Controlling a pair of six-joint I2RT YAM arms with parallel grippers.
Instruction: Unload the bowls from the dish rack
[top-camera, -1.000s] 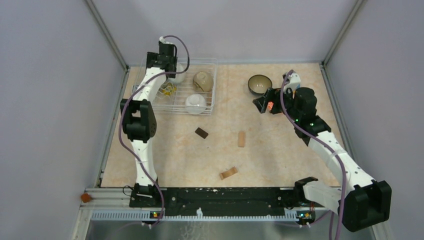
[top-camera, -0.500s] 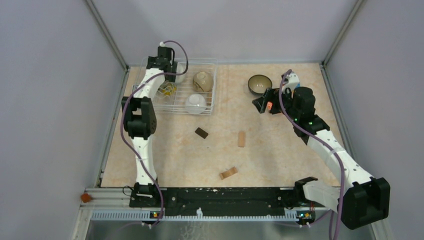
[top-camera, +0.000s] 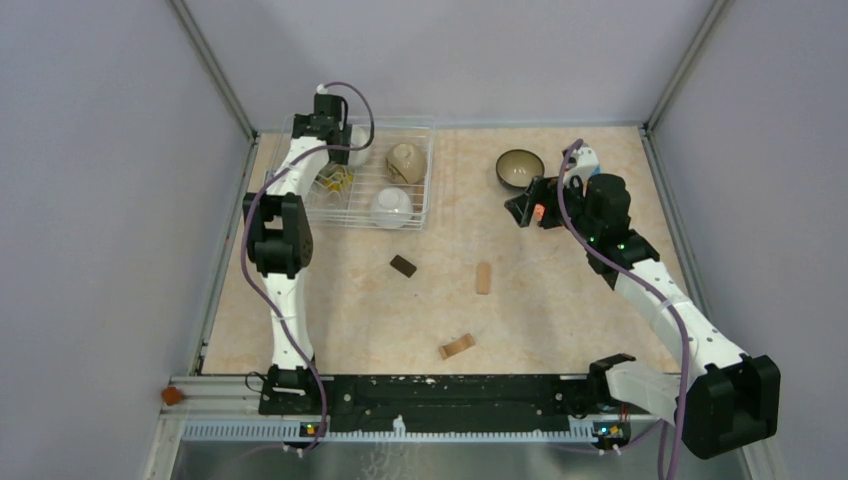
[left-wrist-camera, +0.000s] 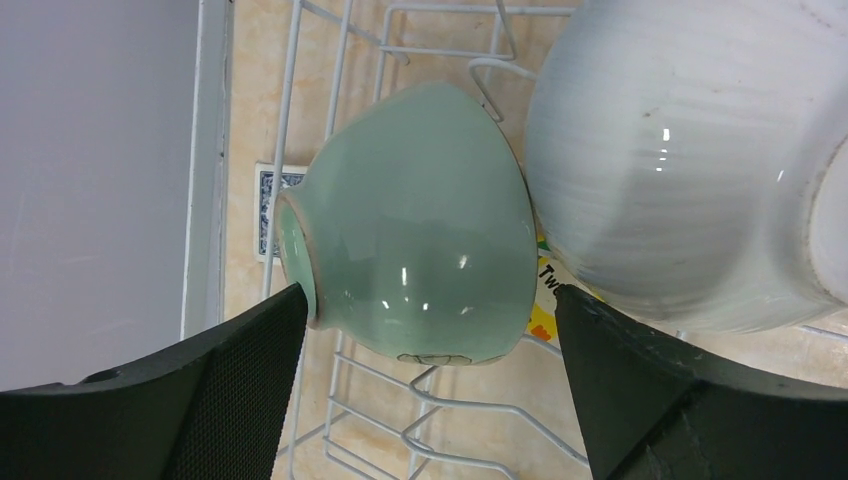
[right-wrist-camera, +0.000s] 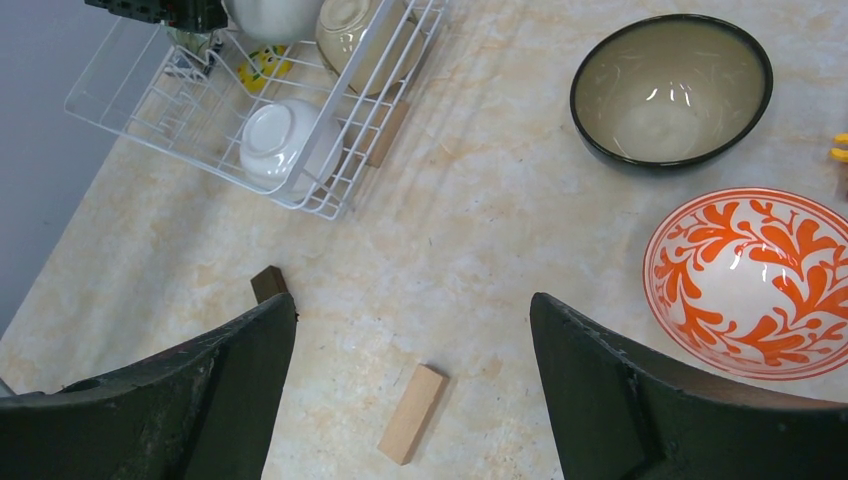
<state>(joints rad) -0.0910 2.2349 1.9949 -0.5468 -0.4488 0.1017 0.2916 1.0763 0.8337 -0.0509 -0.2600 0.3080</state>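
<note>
Right pincer (right-wrist-camera: 410, 300) hangs apart and empty over the counter (right-wrist-camera: 480, 250), just beside the orange bowl (right-wrist-camera: 750, 280) and dark bowl (right-wrist-camera: 670, 90), both already out and upright. Far left in the dish rack (top-camera: 362, 190), left pincer (left-wrist-camera: 425, 298) is spread around the tipped pale-green bowl (left-wrist-camera: 420, 220), apparently lined up to grab. A white bowl (left-wrist-camera: 680, 160) sits right against it.

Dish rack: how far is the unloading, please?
Done: the dark bowl and the orange-patterned bowl stand on the table. In hand: the open left gripper straddles the pale-green bowl in the dish rack. Left: that one, the ribbed white bowl beside it, the tan bowl and the overturned white bowl.
</note>
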